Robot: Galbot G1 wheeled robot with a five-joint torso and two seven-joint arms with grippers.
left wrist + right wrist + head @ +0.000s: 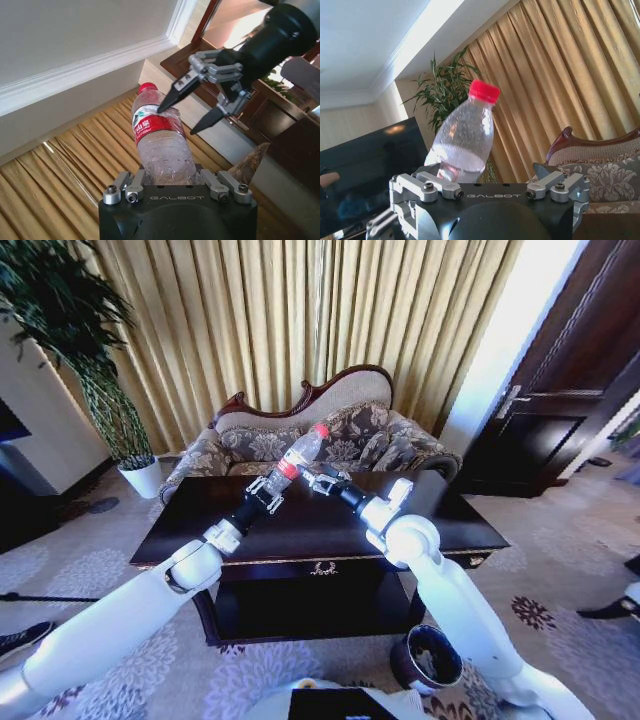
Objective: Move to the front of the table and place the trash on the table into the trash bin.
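My left gripper [270, 486] is shut on the lower body of a clear plastic bottle [298, 454] with a red cap and a red-and-white label, holding it tilted in the air above the dark table [310, 530]. In the left wrist view the bottle [161, 142] rises from the left gripper [175, 176]. My right gripper [320, 480] stands open right beside the bottle, one fingertip [162, 107] touching the label. The right wrist view has the bottle [464, 145] just off the open right gripper [495, 182]. The dark round trash bin [428, 658] stands on the carpet by the table's front right corner.
An ornate sofa [330, 432] sits behind the table before gold curtains. A potted plant in a white pot [143, 478] stands at the back left. A dark door [560, 420] is on the right. Patterned carpet lies around the table.
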